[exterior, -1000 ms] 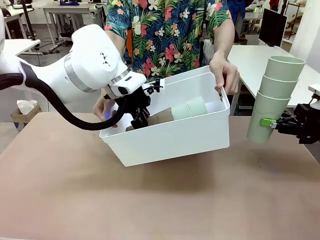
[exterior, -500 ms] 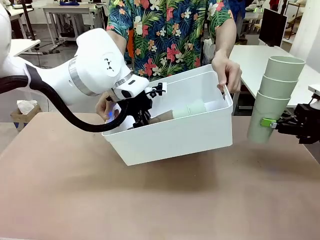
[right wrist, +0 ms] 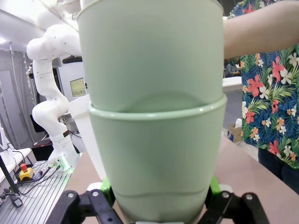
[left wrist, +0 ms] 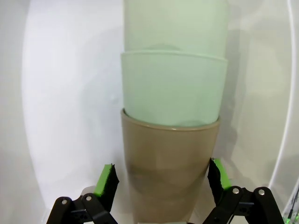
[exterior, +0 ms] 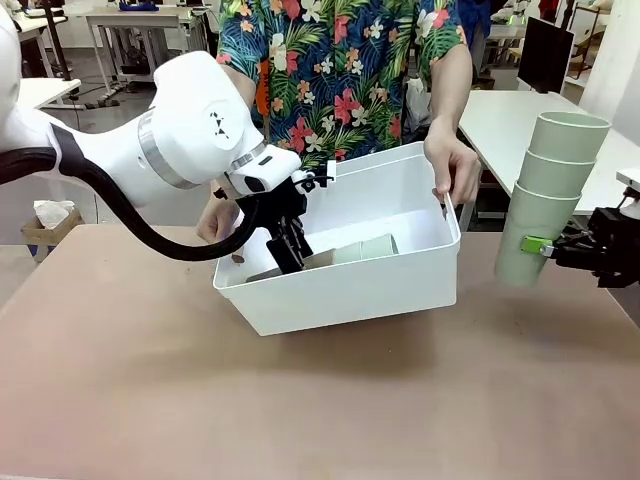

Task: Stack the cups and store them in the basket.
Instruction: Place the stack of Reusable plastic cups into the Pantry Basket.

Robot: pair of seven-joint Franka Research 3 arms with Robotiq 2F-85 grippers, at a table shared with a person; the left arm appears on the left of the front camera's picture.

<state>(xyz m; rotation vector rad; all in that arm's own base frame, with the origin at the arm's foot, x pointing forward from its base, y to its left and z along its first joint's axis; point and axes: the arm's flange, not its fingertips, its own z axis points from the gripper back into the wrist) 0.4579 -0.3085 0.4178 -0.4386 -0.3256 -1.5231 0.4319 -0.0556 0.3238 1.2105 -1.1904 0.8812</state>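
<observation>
Tabletop (exterior: 300,400): matte tan-brown, flat and bare near the front edge. Lab room behind it, with white tables and a dark monitor (exterior: 546,52) at the far right. A person in a floral shirt (exterior: 340,70) stands at the far edge.

The basket (exterior: 350,290) is a white smooth plastic tub with solid walls and rounded corners. It hangs over the far middle of the tabletop, tilted, with its left end lower. The person's one hand (exterior: 452,165) grips the right end rim, the other hand (exterior: 218,215) is at the left end.

Inside the basket a nested stack lies on its side, long axis along the basket's length. The tan-brown cup (left wrist: 170,172) is outermost, with two mint cups (left wrist: 175,88) slotted into it. Base toward the left end, mouths toward the right end.

The left gripper (exterior: 292,255) reaches into the basket's left end. Its jaws are spread and released, with the green pads (left wrist: 106,183) flanking the brown cup's base and a gap showing on one side.

The right gripper (exterior: 535,245), off the tabletop's right edge, is clamped on the bottom cup of a stack of three mint cups (exterior: 550,190). That stack is tapered and matte, near upright with a slight lean, mouths up, clear of the tabletop.
</observation>
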